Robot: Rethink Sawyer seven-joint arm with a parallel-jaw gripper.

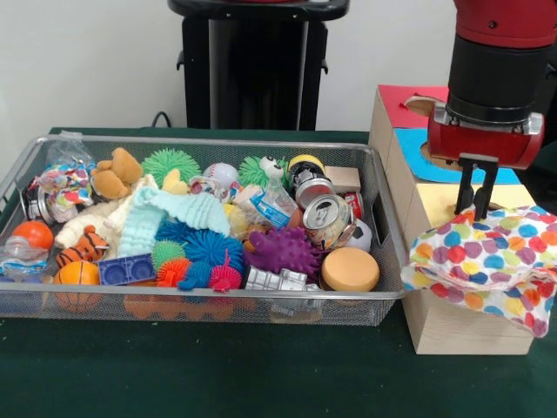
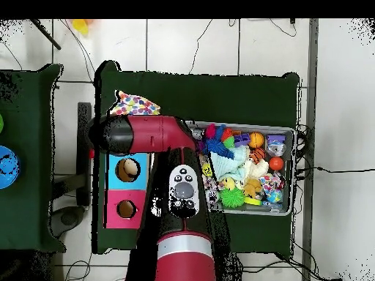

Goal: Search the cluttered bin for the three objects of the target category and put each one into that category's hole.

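Observation:
A polka-dot cloth [image 1: 487, 257] lies draped over the near, yellow-topped end of the wooden box [image 1: 452, 326]; from above, the cloth [image 2: 135, 105] shows at the box's far end. My gripper [image 1: 477, 207] hangs straight down over it, tips at the cloth's top edge, and I cannot see whether it grips the cloth. Under the cloth the yellow section's hole is hidden. Left of the box, the wire bin [image 1: 200, 300] holds a mint knitted cloth [image 1: 170, 216] and a bagged polka-dot cloth [image 1: 63, 185] among other clutter.
The box's blue section [image 2: 128, 170] and red section [image 2: 126, 210] each show a round hole. The bin also holds spiky rubber balls, crushed cans [image 1: 326, 218], plush toys, an orange ball [image 1: 33, 233] and a round sponge [image 1: 350, 268]. In the overhead view the arm [image 2: 179, 190] crosses the bin's left edge.

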